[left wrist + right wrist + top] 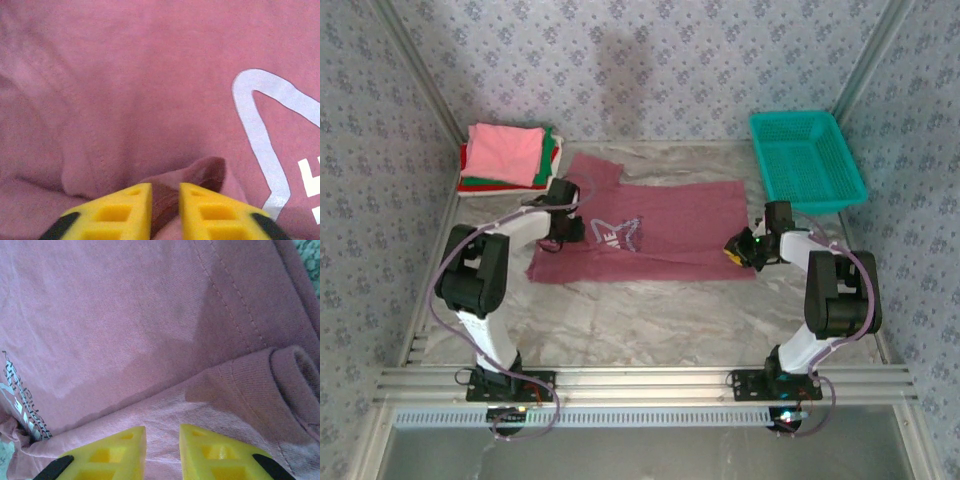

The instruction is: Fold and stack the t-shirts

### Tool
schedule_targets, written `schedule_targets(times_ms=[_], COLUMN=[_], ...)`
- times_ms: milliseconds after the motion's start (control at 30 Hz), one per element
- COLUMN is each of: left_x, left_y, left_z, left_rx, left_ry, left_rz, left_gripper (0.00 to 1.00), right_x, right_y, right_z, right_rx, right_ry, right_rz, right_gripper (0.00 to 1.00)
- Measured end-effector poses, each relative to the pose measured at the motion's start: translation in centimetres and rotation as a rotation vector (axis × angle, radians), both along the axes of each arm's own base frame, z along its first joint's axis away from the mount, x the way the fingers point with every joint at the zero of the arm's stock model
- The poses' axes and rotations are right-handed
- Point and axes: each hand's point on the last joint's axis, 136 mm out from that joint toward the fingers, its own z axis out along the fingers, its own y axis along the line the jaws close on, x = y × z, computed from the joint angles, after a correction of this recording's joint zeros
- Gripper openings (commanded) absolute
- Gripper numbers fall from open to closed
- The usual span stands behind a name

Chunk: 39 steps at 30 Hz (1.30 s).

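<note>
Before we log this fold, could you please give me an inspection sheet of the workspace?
Surface: marbled table, bare near the arms.
Job's things: maroon t-shirt spread out, print up; folded stack at far left.
Clutter: teal basket, far right, empty.
Grippers: left gripper pinches a raised fold of the shirt; right gripper part open over its edge.
Cables: cables loop along both arms.
Surroundings: patterned walls.
</note>
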Motion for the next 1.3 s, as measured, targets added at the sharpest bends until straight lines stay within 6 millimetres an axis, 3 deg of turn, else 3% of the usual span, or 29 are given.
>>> schedule_targets(times_ms=[133,300,367,467,600,700,967,1167,1300], left_x=[0.6,1.2,1.3,1.2,1.2,1.0,0.5,0.4,0.5], left_y=[0.0,-0.6,-1.1,-1.7,-2.2,-2.1,-2.6,-3.1,-3.1], left_z=[-0.1,0.9,1.5,2.3,3.0,2.6,-0.2,-0.4,-0.2], left_rx=[0.015,0.012,0.008,-0.013,-0.036,-0.033,-0.019,-0.023,-0.020], left_ry=[-0.005,-0.028,-0.038,-0.051,-0.062,-0.048,0.014,0.019,0.017], left_rz=[-0.009,-0.025,-0.034,-0.030,-0.020,-0.017,-0.019,-0.019,-0.016], left_gripper=[0.00,0.00,0.24,0.46,0.50,0.48,0.24,0.00,0.00], right_x=[0.0,-0.1,-0.2,-0.2,-0.2,-0.2,-0.3,-0.3,-0.3], right_y=[0.0,0.1,0.1,0.2,0.2,0.2,0.2,0.2,0.2], right_z=[0.0,0.0,0.0,0.0,0.0,0.0,0.0,-0.1,0.0], right_rx=[0.000,0.004,0.006,0.006,0.006,0.006,0.006,0.006,0.006], right_ry=[0.001,0.004,0.005,0.006,0.006,0.006,0.009,0.010,0.010], right_rz=[0.000,0.004,0.006,0.007,0.009,0.009,0.009,0.009,0.009], right_gripper=[0.27,0.27,0.27,0.27,0.27,0.27,0.27,0.27,0.27])
